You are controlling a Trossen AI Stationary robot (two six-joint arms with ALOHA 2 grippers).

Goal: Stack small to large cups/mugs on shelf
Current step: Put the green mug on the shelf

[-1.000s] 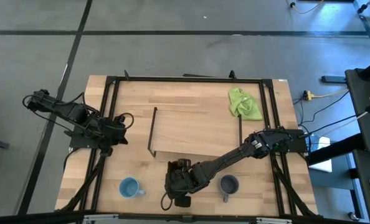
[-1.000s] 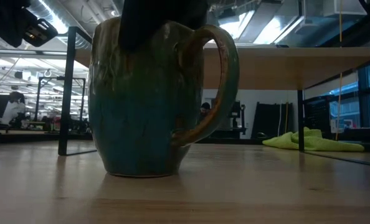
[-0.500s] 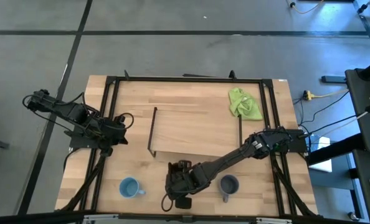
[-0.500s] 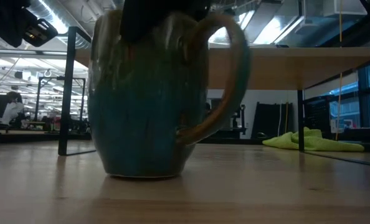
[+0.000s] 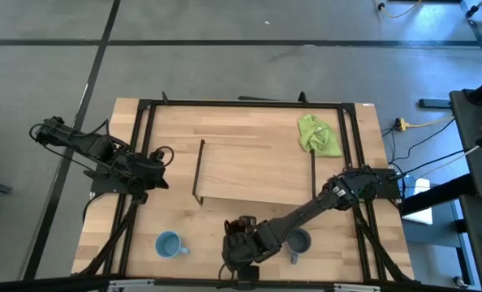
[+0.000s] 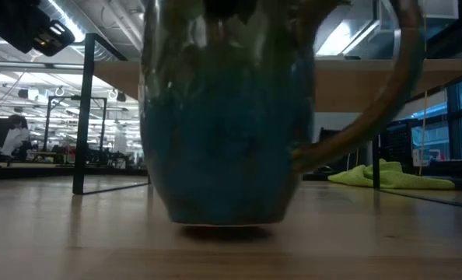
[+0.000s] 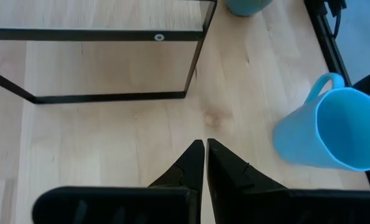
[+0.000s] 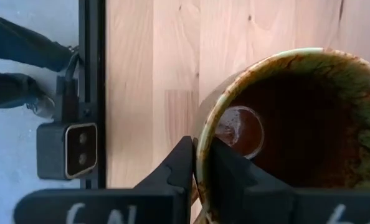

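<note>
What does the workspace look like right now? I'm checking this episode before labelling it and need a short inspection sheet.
Surface: wooden table, bare wood showing.
Job's things: shelf holds no mugs; light blue mug and dark grey-blue mug stand near the front edge; brown mug gripped by its rim.
Clutter: green cloth at the back right.
Grippers: right gripper shut on the brown mug's rim; left gripper shut, holding nothing, at the left side.
Cables: yellow cable on the floor, right.
Surroundings: grey floor; camera unit at the table's edge.
</note>
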